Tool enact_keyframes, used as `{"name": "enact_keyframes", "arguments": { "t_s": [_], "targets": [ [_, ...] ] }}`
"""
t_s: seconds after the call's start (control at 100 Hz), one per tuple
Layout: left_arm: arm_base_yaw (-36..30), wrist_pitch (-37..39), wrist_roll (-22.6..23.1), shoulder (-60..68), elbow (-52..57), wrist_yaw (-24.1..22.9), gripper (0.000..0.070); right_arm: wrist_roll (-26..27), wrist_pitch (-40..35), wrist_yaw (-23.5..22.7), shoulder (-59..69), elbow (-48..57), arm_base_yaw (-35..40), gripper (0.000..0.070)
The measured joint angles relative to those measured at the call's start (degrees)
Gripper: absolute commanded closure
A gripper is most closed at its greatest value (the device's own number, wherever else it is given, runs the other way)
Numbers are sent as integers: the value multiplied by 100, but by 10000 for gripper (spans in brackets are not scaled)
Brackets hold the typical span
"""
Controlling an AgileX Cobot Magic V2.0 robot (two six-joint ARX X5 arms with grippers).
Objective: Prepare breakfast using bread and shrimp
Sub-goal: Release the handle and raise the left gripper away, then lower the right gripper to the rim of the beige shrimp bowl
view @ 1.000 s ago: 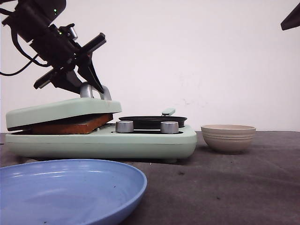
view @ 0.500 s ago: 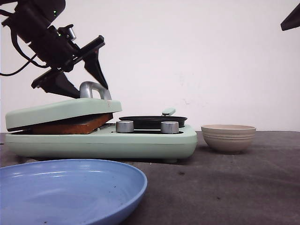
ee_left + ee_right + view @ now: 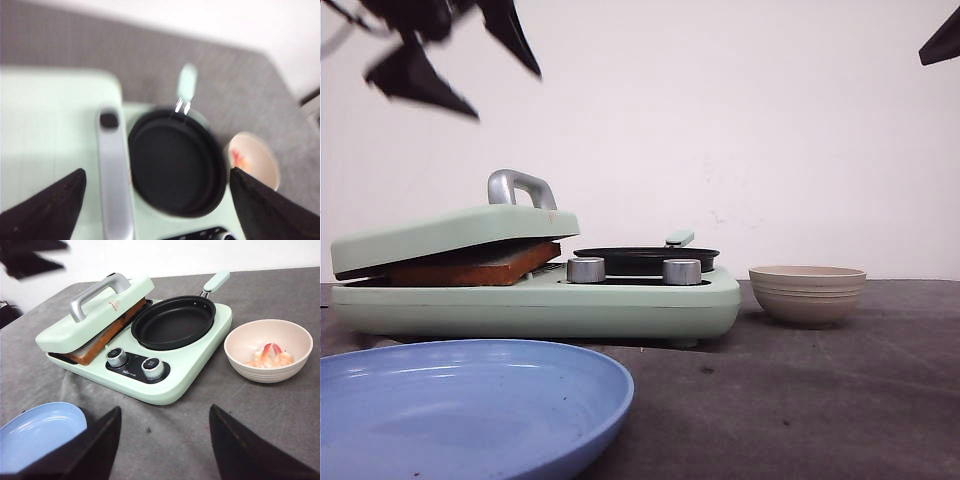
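While the front view is blurred by motion at its top left, the left gripper point(image 3: 470, 70) is seen there with its dark fingers spread wide, nothing held between them and well clear of the silver handle point(image 3: 521, 187) on the mint-green lid point(image 3: 450, 232). The lid lies tilted on the bread point(image 3: 480, 266), whose brown crust edge shows in the gap above the breakfast maker point(image 3: 540, 305). A black frying pan point(image 3: 645, 259) sits on the right half, behind two silver knobs point(image 3: 585, 270). A beige bowl point(image 3: 807, 293) stands just beside the appliance, and a blue plate point(image 3: 470, 405) lies in the foreground. Only a dark corner of the right arm is seen at the top right.

From the left wrist view, the fingertips point(image 3: 47, 210) are shown far apart and empty above the lid, handle and pan; something pink is glimpsed in the bowl point(image 3: 252, 160).

From the right wrist view, the right gripper point(image 3: 162, 450) is seen released, its fingers parted over bare grey cloth point(image 3: 280, 430), touching nothing. Shrimp point(image 3: 267, 357) lie in the bowl point(image 3: 240, 347). The pan point(image 3: 172, 322) and the blue plate point(image 3: 40, 432) are seen empty. The bread point(image 3: 102, 342) is pressed under the lid.
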Motion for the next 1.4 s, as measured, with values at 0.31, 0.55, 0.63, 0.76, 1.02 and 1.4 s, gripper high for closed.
{"name": "enact_keyframes", "arguments": {
  "t_s": [0.31, 0.55, 0.63, 0.76, 1.02, 1.4],
  "targets": [
    [48, -509, 946, -1235, 0, -269, 188, 297, -415, 142, 2, 0, 0, 350],
    [46, -981, 1198, -1906, 0, -275, 191, 820, -608, 131, 240, 0, 0, 341],
    [46, -1075, 1250, -2017, -7, -271, 191, 914, -640, 133, 372, 33, 0, 341],
    [46, -1117, 1357, -2256, -116, -267, 192, 960, -741, 144, 758, 361, 0, 341],
    [46, -1019, 1556, -2846, -745, -225, 231, 828, -1054, 380, 2146, 1657, -4, 340],
    [46, -522, 1554, -4806, -2417, -448, 231, -378, -1547, 1106, 4546, 3646, -400, 242]
  ]
}}
